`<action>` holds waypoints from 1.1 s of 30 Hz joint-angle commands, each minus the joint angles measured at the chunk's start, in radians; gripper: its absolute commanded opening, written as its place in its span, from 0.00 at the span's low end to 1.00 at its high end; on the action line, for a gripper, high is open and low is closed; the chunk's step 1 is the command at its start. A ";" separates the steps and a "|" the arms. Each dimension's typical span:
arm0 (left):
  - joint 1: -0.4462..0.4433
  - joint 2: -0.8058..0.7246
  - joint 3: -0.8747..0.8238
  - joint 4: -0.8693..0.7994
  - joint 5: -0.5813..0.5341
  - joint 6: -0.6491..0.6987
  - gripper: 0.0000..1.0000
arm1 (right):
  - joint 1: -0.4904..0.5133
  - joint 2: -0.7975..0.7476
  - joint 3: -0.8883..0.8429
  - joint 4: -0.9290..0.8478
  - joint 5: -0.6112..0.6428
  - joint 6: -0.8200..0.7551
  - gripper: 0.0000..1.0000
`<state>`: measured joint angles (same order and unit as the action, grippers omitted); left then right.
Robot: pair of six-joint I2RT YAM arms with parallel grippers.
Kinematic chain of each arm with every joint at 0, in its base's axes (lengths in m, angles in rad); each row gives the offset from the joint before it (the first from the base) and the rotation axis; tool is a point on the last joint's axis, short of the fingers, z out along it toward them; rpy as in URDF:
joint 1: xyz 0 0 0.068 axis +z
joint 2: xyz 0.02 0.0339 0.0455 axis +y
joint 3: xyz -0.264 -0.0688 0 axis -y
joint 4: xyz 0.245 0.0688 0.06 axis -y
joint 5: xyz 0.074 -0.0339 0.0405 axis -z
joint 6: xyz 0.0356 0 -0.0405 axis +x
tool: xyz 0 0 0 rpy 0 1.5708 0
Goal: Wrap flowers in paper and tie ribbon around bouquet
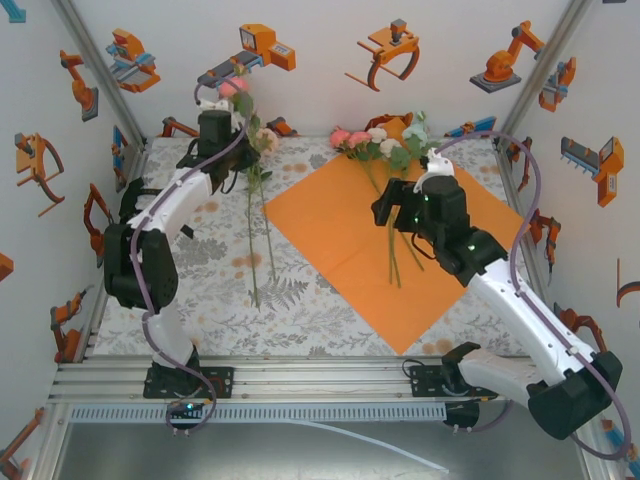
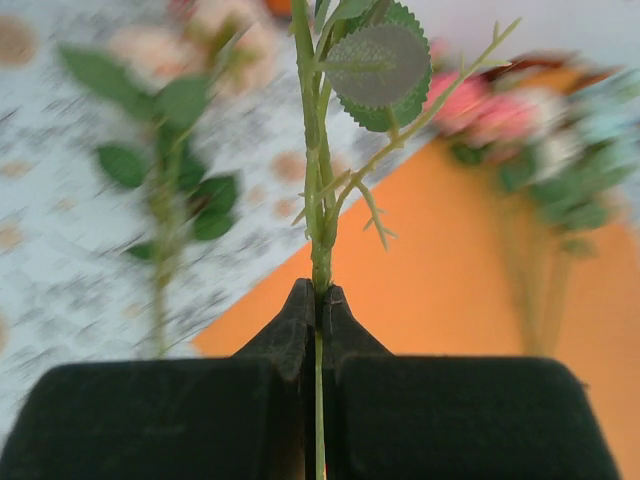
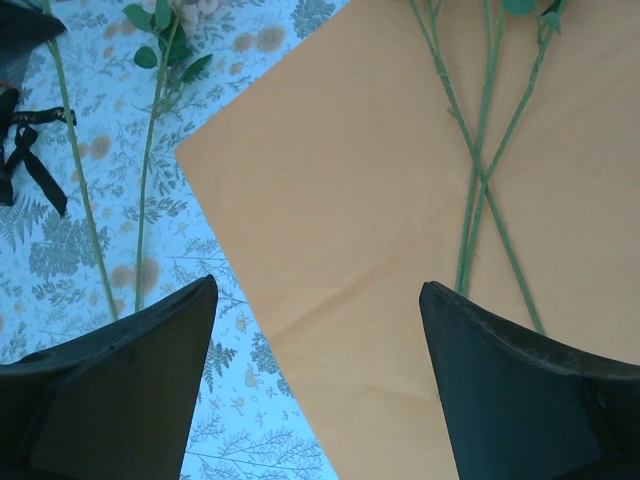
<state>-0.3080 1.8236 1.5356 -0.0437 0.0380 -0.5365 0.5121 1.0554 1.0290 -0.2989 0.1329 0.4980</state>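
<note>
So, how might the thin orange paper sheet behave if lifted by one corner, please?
The thin orange paper sheet lies flat against the tablecloth, so it would probably droop limply. The green flower stems resting on it would likely slide off.

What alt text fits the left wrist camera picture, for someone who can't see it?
The left pincer is shut on one thin green flower stem. Behind, blurred, lie the orange paper, pink and cream flowers at its far edge, and a patterned tablecloth.
</note>
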 commanded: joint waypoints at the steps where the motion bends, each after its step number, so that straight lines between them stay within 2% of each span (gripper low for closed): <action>1: -0.050 0.064 0.030 0.243 0.133 -0.224 0.00 | -0.001 -0.039 -0.016 -0.001 0.044 0.022 0.75; 9: -0.233 0.485 0.477 0.302 0.135 -0.467 0.00 | -0.003 -0.113 -0.050 -0.046 0.071 0.057 0.75; 14: -0.301 0.687 0.731 0.188 0.155 -0.496 0.00 | -0.003 -0.152 -0.083 -0.063 0.057 0.075 0.75; 22: -0.338 0.857 0.885 0.082 0.152 -0.460 0.00 | -0.004 -0.160 -0.107 -0.057 0.065 0.063 0.75; 26: -0.331 0.919 0.893 0.081 0.144 -0.479 0.01 | -0.004 -0.153 -0.107 -0.061 0.070 0.046 0.76; 29: -0.326 0.934 0.893 0.094 0.157 -0.492 0.07 | -0.004 -0.153 -0.105 -0.071 0.081 0.037 0.76; 32: -0.321 0.922 0.887 0.090 0.159 -0.485 0.24 | -0.004 -0.152 -0.103 -0.072 0.088 0.034 0.76; 33: -0.319 0.914 0.884 0.085 0.158 -0.481 0.25 | -0.004 -0.149 -0.101 -0.072 0.089 0.033 0.76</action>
<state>-0.6384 2.7522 2.4001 0.0376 0.1864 -1.0168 0.5117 0.9031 0.9283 -0.3561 0.1925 0.5488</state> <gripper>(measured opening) 0.239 0.752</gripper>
